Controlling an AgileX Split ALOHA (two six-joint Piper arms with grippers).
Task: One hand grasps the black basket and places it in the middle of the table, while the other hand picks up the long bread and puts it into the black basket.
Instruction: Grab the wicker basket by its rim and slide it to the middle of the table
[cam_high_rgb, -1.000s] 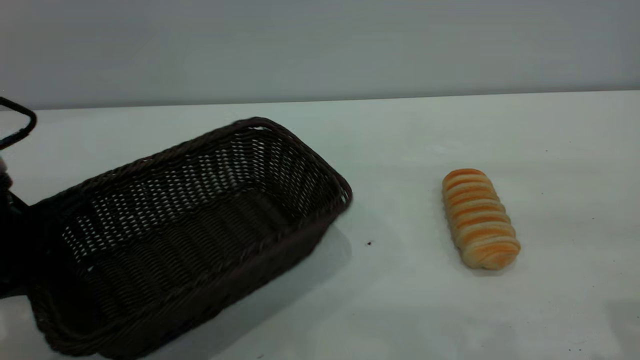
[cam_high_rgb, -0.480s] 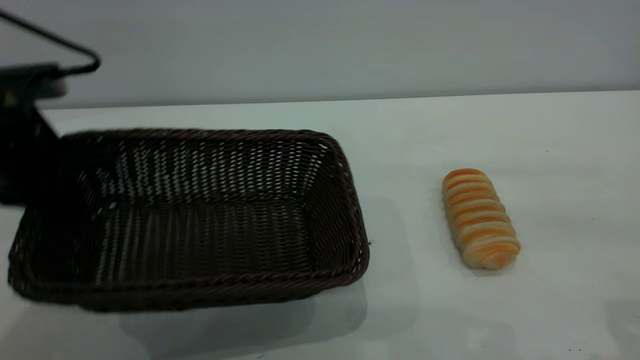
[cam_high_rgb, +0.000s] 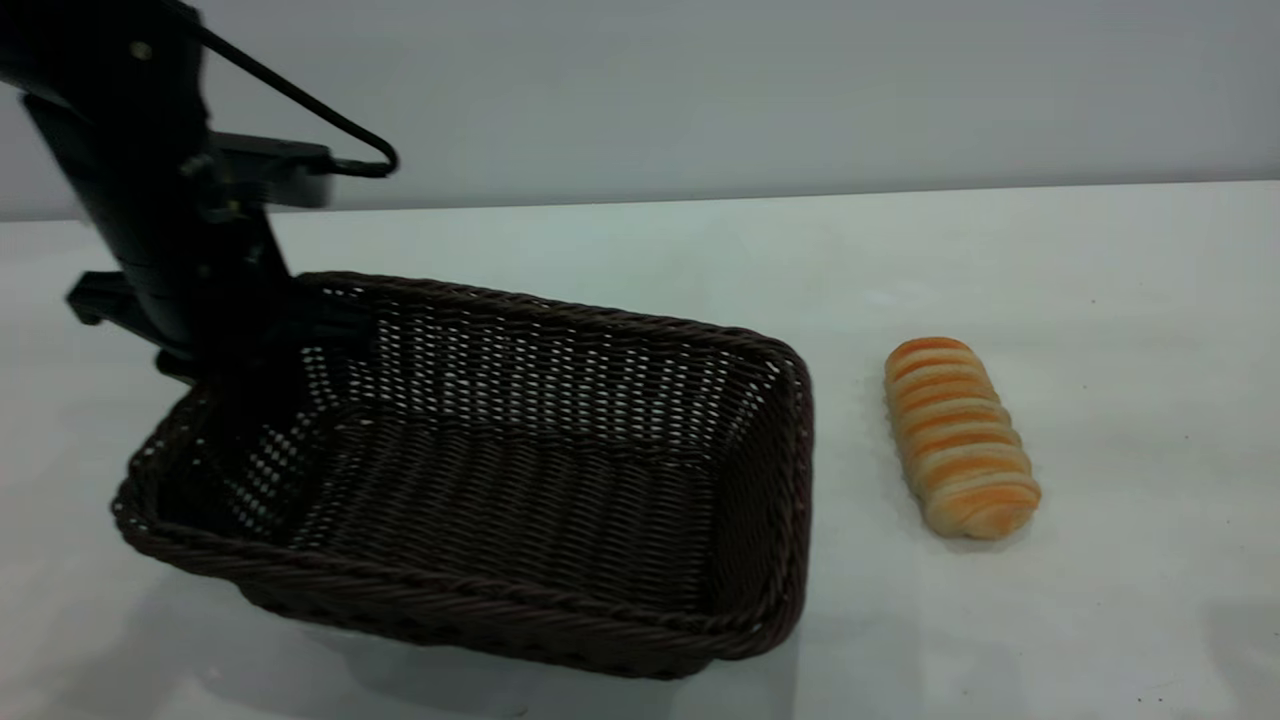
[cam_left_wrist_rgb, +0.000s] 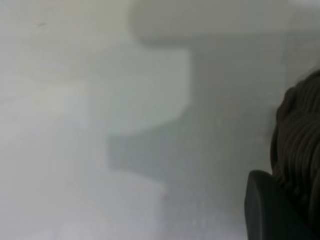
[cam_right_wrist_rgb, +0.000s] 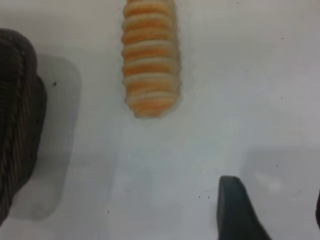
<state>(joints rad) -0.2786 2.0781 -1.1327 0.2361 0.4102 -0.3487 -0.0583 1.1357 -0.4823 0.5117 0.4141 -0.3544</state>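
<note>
White bench (cam_high_rgb: 1000, 620) under a grey wall. Left end effector (cam_high_rgb: 245, 400) clamps the black wicker basket (cam_high_rgb: 520, 480) by its left end, and the basket looks slightly lifted and could tilt or slip. Striped long bread (cam_high_rgb: 960, 435) lies just right of it, risking a bump. Right end effector (cam_right_wrist_rgb: 270, 212) hovers above bare table, fingers spread.

the dark brown-black woven wicker basket (cam_high_rgb: 520, 480) hangs empty, slightly askew, just over the white matte table (cam_high_rgb: 1000, 260). just beside its right end lies the small striped orange-and-cream bread loaf (cam_high_rgb: 960, 437).

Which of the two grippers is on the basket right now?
The left gripper, at the black basket end farthest from the long bread; the right gripper hovers over bare table.
</note>
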